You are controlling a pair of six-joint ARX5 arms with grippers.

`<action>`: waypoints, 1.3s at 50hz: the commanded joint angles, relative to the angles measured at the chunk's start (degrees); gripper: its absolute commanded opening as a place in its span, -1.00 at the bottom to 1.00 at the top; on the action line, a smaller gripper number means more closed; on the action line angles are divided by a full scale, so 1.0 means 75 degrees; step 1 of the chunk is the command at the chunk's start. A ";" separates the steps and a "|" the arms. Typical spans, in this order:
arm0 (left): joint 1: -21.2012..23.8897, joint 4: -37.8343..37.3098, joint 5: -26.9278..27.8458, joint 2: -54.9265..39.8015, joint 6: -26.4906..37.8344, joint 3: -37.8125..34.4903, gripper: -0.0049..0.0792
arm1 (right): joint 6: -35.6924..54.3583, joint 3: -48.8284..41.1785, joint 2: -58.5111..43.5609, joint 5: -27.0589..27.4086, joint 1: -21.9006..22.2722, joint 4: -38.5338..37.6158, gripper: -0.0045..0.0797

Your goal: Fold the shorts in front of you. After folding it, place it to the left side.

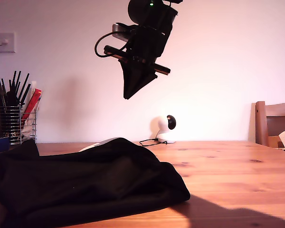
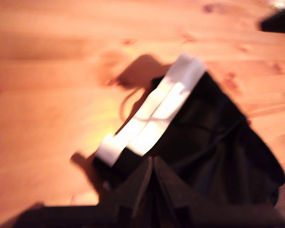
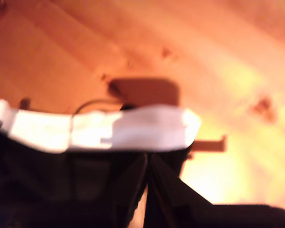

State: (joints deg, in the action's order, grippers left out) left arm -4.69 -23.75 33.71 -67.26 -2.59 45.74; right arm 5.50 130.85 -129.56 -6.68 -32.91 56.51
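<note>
The shorts (image 1: 90,185) lie in a loose, wrinkled heap on the bench (image 1: 237,180), towards the exterior view's left and close to the camera. A white band (image 1: 97,145) peeks out at their far edge. In the exterior view an arm (image 1: 142,38) hangs high above the heap, clear of the cloth, its dark fingers drawn to a point that slants down. The wrist views do not show which arm this is.

My first hand (image 2: 149,160) is above the shorts (image 2: 218,142), its fingers pressed together to a thin seam with nothing between them. The white band (image 2: 152,111) lies just past the tips, along the edge of the black cloth.

My second hand (image 3: 147,156) is also narrow, tips meeting and empty. It looks down on the band (image 3: 99,128) and the black cloth (image 3: 38,180). This picture is blurred.

At the exterior view's left a wire pot (image 1: 14,123) holds pens. A small white round device (image 1: 167,127) stands at the bench's back, and a chair (image 1: 274,123) shows at the exterior view's right
</note>
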 commanded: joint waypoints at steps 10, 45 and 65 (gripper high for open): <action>0.0012 0.0434 0.0047 0.0023 -0.0047 -0.0172 -0.91 | -0.0076 -0.0102 0.0166 -0.0125 0.0335 -0.1180 -0.92; 0.0015 0.0766 0.0050 0.0015 -0.0210 -0.0172 -0.91 | 0.0003 -0.3022 0.0772 0.0023 0.0283 -0.4433 -0.92; 0.0901 0.0848 0.0073 -0.1227 -0.0259 -0.0172 -0.91 | -0.0816 -0.5683 0.2731 -0.0408 0.0376 -0.4074 -0.92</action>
State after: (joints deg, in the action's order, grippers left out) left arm 0.73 -17.89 33.98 -74.19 -4.36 45.74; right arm 0.03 89.69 -109.75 -8.73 -30.39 24.21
